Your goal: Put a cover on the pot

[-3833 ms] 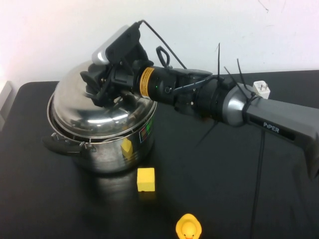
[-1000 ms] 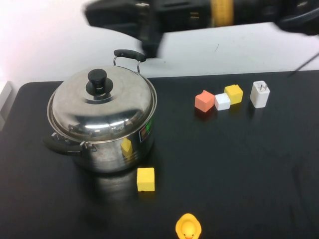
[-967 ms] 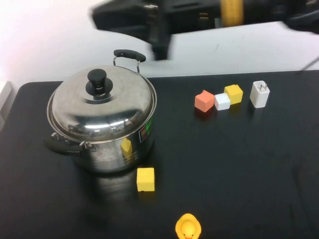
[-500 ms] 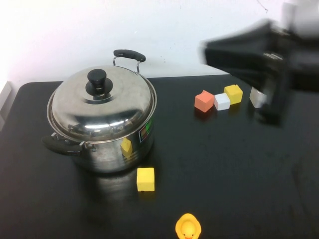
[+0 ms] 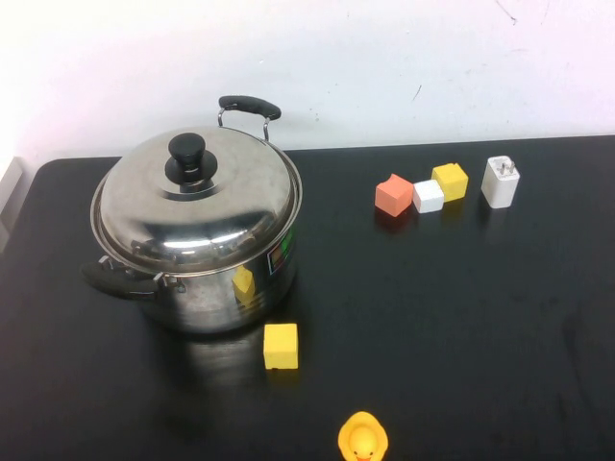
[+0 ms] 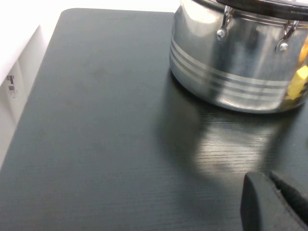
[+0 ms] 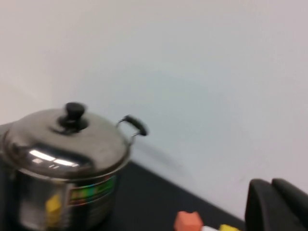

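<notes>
The left claw (image 6: 279, 202) hangs low over the black table (image 6: 96, 144), well short of the pot. Only its dark fingertips show at the edge of its own camera, lying tight against each other, so it looks pressed together. The right claw (image 7: 279, 204) is up in the air, away from the table, with the white wall behind it. Its two dark tips also sit side by side with only a thin seam between them, pressed together and holding nothing. Neither arm appears in the high view.

The pot (image 5: 226, 288) stands on the left part of the table, upright, with the domed lid (image 5: 197, 197) seated squarely on its rim and the black knob (image 5: 186, 152) on top. One black handle (image 5: 248, 104) points toward the wall, the other (image 5: 115, 280) toward the front left.

A yellow block (image 5: 281, 346) lies just in front of the pot, its reflection showing in the steel. A rubber duck (image 5: 363, 439) sits at the front edge. Well off to the right, near the wall, an orange cube (image 5: 394, 195), a white cube (image 5: 429, 196) and a yellow cube (image 5: 450, 181) huddle together, with a white plug adapter (image 5: 501, 181) just beside them.
</notes>
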